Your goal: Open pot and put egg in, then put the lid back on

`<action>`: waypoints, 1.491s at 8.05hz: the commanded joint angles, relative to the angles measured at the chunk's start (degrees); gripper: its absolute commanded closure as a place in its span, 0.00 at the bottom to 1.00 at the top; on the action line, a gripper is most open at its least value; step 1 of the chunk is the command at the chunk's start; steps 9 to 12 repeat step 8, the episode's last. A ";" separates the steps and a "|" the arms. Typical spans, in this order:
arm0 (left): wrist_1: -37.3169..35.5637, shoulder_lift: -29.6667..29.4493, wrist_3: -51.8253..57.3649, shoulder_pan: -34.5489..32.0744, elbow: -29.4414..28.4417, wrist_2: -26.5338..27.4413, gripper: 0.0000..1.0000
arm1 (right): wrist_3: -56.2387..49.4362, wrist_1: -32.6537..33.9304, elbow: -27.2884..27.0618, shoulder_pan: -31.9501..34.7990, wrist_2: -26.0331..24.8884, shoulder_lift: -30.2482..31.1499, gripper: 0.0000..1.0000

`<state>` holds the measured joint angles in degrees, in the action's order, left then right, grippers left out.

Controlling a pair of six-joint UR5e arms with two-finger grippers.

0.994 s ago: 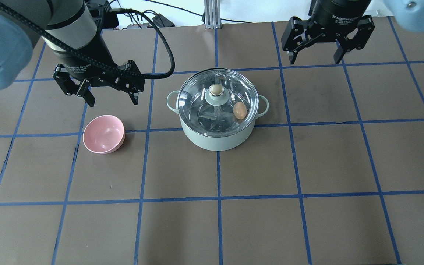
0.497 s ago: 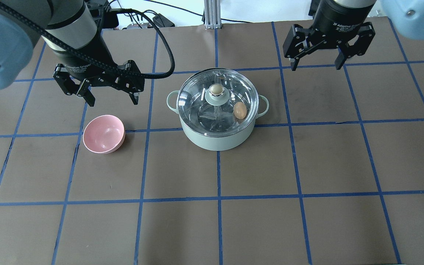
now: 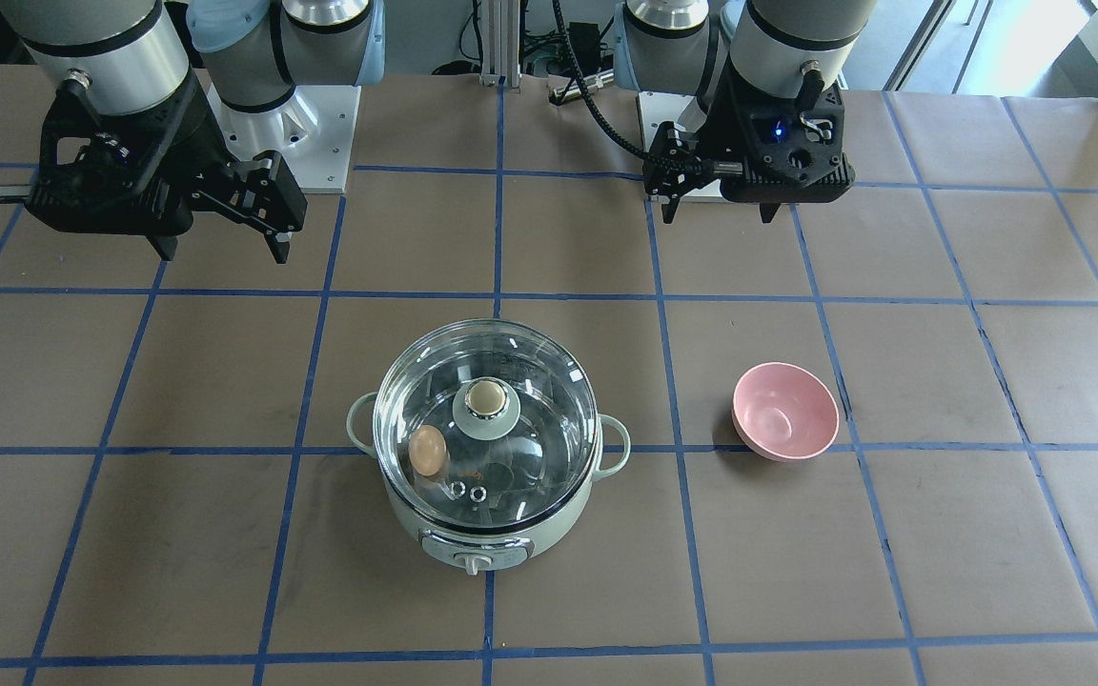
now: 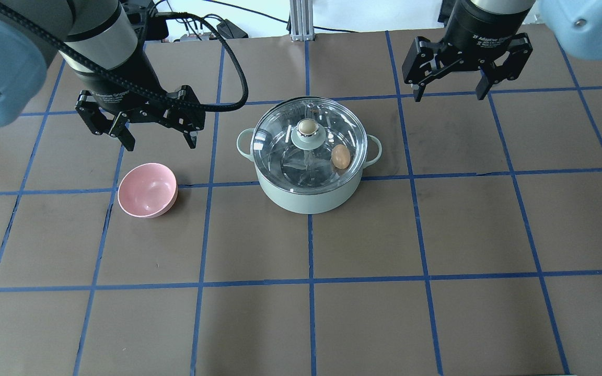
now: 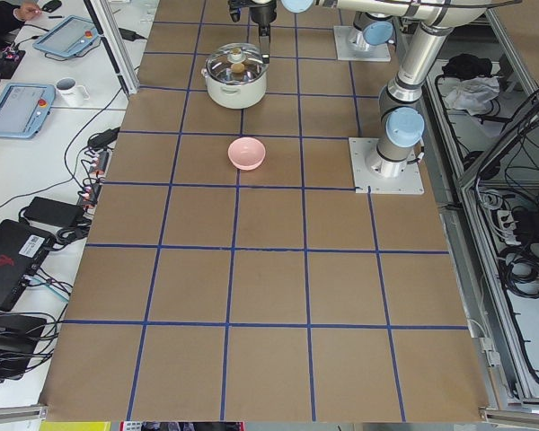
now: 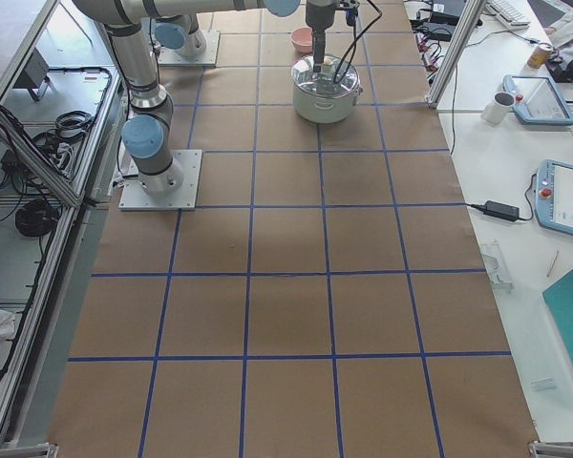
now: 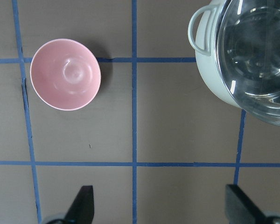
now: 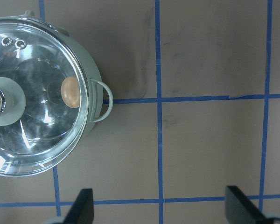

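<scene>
Already lid (image 4: 309,137) on pot (image 4: 306,201) w/ egg (image 4: 340,156) inside.

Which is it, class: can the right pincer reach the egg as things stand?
Probably not: the egg seems to lie inside the pot under the closed glass lid, which covers it. The right pincer, open and off to the side, would need to lift the lid first.

small round pink bowl (image 4: 147,190), glossy inside, upright, nothing in it | sits on a blue tape line, near left tool (image 4: 161,145), not touching it, well apart from right tool (image 4: 449,96) | bench (image 4: 437,235): brown paper cover, blue tape grid | white mug (image 5: 69,87) on side table, far from both tools
</scene>
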<state>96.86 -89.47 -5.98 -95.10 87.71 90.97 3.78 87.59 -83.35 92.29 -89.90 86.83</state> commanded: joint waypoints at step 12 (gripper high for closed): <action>-0.09 0.00 -0.08 0.09 0.00 0.00 0.00 | -0.09 2.06 -0.23 -0.09 -0.10 -0.09 0.00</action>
